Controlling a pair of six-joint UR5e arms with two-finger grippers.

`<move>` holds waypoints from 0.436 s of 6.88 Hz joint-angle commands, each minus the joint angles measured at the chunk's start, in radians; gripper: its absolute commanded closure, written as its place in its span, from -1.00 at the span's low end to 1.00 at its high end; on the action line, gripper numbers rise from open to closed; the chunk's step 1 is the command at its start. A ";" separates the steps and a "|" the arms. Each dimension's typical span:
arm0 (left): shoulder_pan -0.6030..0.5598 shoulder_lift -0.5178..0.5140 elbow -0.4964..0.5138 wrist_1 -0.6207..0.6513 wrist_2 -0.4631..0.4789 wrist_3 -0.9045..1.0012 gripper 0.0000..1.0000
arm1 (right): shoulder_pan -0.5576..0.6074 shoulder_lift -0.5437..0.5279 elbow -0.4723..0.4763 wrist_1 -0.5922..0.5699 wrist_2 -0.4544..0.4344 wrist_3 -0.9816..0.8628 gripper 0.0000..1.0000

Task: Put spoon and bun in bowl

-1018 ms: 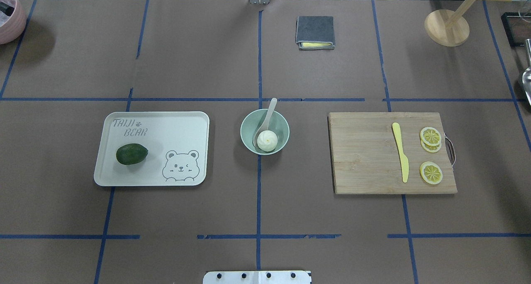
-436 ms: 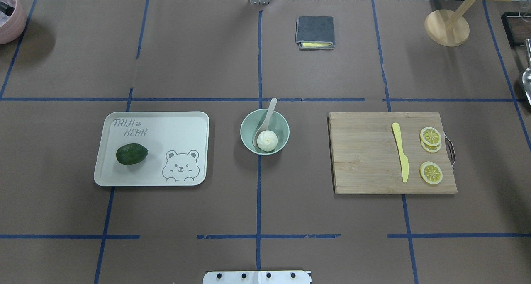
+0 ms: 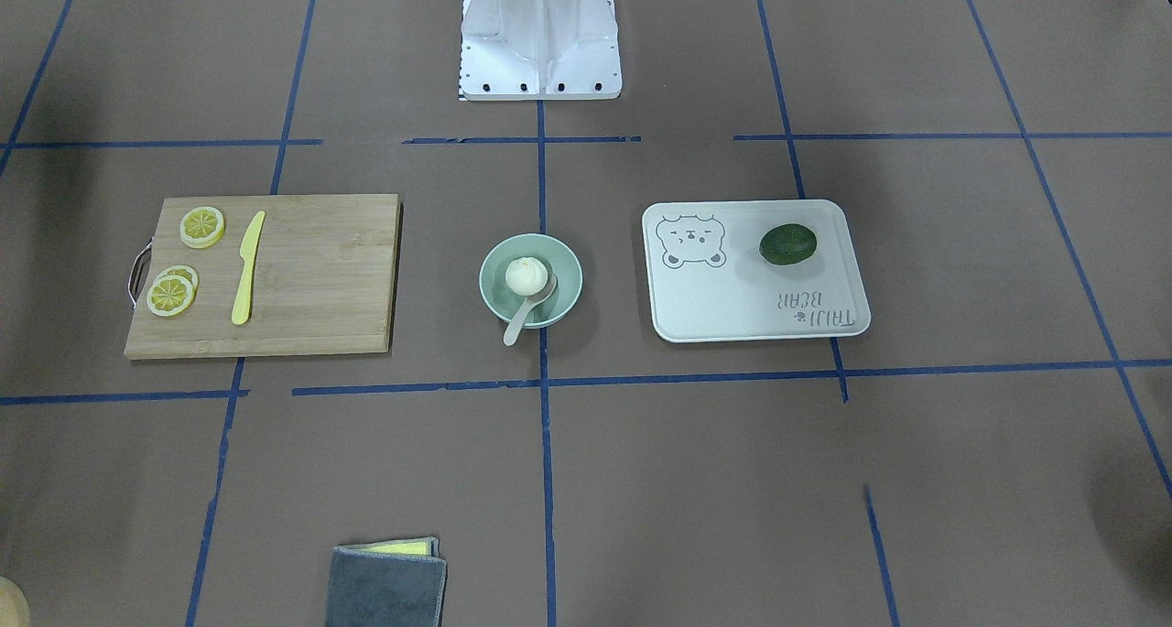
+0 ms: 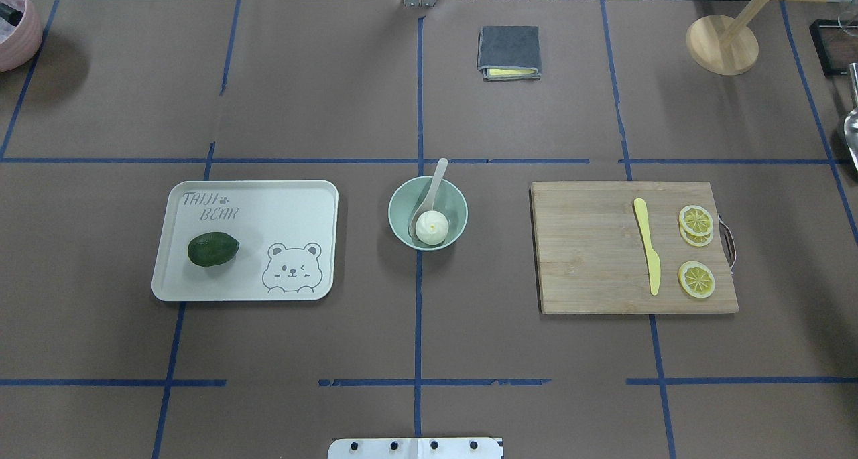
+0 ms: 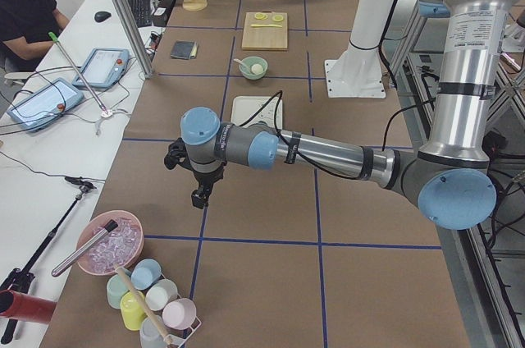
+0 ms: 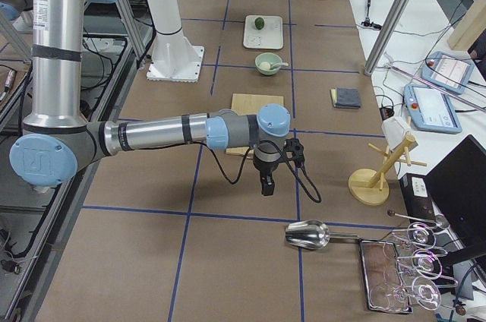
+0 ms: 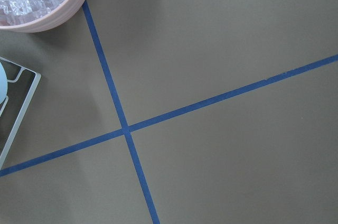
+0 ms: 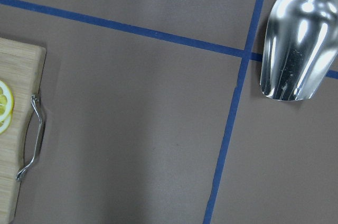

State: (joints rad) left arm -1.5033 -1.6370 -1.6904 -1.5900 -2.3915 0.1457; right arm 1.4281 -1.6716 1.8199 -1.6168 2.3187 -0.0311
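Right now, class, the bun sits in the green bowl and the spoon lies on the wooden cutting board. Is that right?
No: the spoon lies in the bowl too, its handle over the rim, beside the bun. The overhead view shows it.

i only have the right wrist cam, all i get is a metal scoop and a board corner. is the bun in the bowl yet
Observer: Yes, the bun sits inside the bowl.
Operator: and the spoon
Observer: The spoon has its scoop in the bowl next to the bun. Its handle leans out over the rim on the side away from the robot.
Operator: where's the left arm
Observer: The left gripper hangs over bare table near the pink bowl of ice, far from the bowl. I cannot tell whether it is open.
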 commanded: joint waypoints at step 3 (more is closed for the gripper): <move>0.000 -0.004 -0.006 -0.001 0.000 0.002 -1.00 | 0.000 -0.002 -0.010 0.002 0.002 0.000 -1.00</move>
State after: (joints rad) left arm -1.5033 -1.6406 -1.6947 -1.5907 -2.3915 0.1461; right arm 1.4282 -1.6734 1.8158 -1.6164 2.3207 -0.0308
